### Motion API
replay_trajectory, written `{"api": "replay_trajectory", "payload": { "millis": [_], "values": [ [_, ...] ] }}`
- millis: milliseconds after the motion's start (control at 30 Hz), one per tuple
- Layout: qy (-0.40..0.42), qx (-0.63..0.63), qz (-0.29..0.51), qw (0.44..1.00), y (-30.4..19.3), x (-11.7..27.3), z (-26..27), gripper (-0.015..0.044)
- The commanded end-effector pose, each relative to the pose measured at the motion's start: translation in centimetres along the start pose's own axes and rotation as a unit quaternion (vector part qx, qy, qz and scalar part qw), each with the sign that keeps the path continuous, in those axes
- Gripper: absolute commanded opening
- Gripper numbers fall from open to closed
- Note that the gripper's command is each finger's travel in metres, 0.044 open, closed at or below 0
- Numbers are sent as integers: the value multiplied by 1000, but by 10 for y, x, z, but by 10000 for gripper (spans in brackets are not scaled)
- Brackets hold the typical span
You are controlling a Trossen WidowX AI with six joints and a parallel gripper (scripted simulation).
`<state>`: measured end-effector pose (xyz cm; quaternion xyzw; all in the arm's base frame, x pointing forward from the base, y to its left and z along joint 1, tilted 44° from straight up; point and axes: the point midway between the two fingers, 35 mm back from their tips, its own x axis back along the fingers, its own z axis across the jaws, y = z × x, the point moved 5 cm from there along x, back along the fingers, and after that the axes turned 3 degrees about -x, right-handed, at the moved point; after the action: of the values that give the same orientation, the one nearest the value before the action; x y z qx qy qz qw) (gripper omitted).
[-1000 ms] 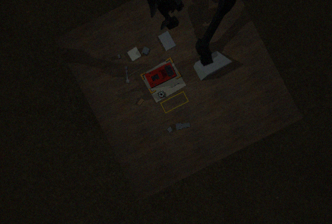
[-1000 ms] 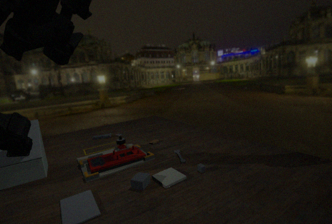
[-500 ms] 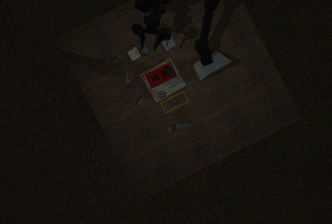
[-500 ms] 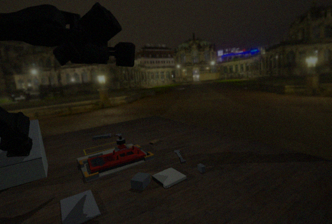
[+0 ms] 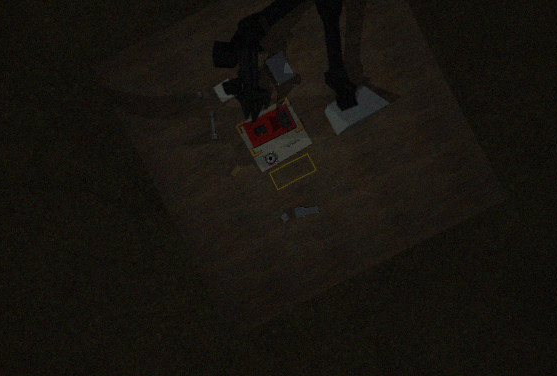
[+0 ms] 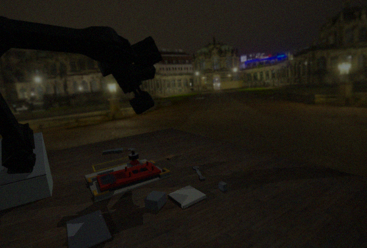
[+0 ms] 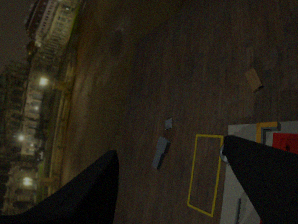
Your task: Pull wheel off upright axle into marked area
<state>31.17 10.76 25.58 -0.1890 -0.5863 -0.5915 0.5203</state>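
The wheel (image 5: 273,158) (image 6: 133,155) is a small dark disc with a lighter centre. It sits raised on its upright axle at one corner of the light base plate (image 5: 303,141). In the wrist view only a sliver of it shows beside the right finger. The marked area (image 5: 274,181) (image 6: 111,161) (image 7: 192,169) is a thin yellow rectangle on the table, just beside the plate, with nothing in it. My gripper (image 5: 253,119) (image 6: 141,103) (image 7: 172,151) is open and empty. It hangs high above the table, well above the wheel and off to one side of it.
A red block (image 5: 273,125) (image 6: 117,178) with raised posts lies on the plate between orange corners. Around it lie a wrench-like piece (image 5: 213,126) (image 6: 199,173), a tan block (image 5: 236,171) (image 7: 254,79), grey pieces (image 5: 306,211) (image 7: 160,152), a grey cube (image 6: 155,200), a white slab (image 6: 187,196) and a grey slab (image 6: 88,229).
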Motion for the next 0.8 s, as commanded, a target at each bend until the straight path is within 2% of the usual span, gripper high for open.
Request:
{"api": "replay_trajectory", "payload": {
  "millis": [0, 200, 400, 767],
  "values": [
    [-42, -90, 42, 994, -3, -25, -3, 300],
    [-125, -233, 85, 961, -10, -64, -8, 300],
    [-221, -352, 97, 904, -20, -100, -11, 300],
    [-395, -505, 27, 767, -45, -159, -13, 300]
  ]
}}
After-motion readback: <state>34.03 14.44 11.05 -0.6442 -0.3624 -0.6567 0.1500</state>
